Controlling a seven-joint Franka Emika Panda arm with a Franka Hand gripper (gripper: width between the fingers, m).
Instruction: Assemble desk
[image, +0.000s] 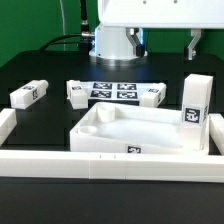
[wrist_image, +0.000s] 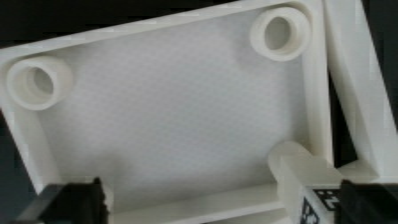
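The white desk top (image: 100, 140) lies like a tray in the middle of the table, rim up, with round corner sockets (wrist_image: 281, 30). One white tagged leg (image: 196, 103) stands upright at the top's corner on the exterior view's right; it also shows in the wrist view (wrist_image: 299, 170). Three more legs lie loose behind the top: one at the exterior view's left (image: 30, 94) and two (image: 78, 91) (image: 152, 95) beside the marker board. My gripper (image: 164, 43) hangs open and empty high above the top. In the wrist view the gripper (wrist_image: 217, 205) has its dark fingers spread wide over the top's inner floor (wrist_image: 178, 110).
The marker board (image: 112, 91) lies flat behind the desk top. Long white border rails run along the front (image: 100, 168) and at the exterior view's left (image: 5, 125). The robot's base (image: 115, 42) stands at the back on the black table.
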